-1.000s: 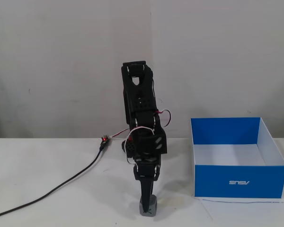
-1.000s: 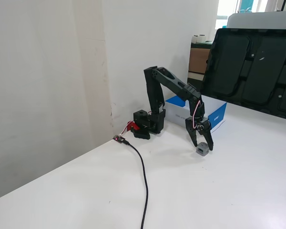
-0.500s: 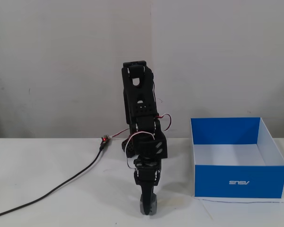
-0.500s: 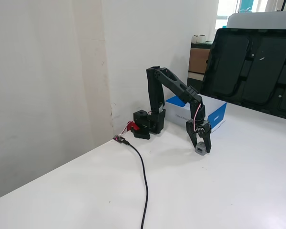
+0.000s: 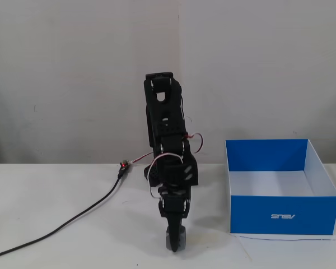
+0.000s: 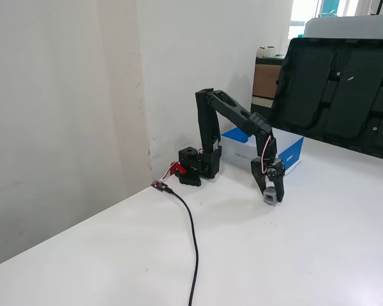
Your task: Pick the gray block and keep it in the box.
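Pincer (image 5: 176, 242) down at worktop (image 5: 56, 213), fingers around gray block (image 5: 173, 240); firm pinch not certain. Block sits left of blue box (image 5: 280, 216) in this fixed view. Confirm squeeze, lift straight, clear box wall before release

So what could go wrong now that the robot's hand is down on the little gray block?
1. The hand only covers part of the gray block, so the block might slip out or tip when lifted.
2. The box has tall walls; carried too low, the block could bump the blue side and drop.
3. The black cable lies on the table, but away from the path.
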You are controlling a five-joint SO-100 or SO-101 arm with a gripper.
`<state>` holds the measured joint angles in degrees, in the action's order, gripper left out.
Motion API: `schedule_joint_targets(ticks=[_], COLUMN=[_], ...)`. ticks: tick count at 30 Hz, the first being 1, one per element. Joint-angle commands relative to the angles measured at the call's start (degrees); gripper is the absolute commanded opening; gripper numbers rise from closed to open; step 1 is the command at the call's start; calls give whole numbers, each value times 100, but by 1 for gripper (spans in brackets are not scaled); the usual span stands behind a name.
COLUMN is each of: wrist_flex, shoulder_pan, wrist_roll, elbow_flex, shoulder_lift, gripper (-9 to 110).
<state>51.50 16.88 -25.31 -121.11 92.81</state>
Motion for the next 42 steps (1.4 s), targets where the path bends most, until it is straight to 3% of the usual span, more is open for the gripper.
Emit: schedule_joint_targets(ticks=[1, 10, 19, 33, 42], wrist_flex=[712, 2435, 3182, 3032, 2294], shoulder_pan=[9, 659, 2540, 5599, 6188], wrist_roll=[44, 123, 18, -105, 44], elbow_flex=[1151, 3437, 4034, 3349, 2382], shoulder_lift=[738, 826, 1512, 2118, 2101], gripper=[6, 6, 3, 1, 2])
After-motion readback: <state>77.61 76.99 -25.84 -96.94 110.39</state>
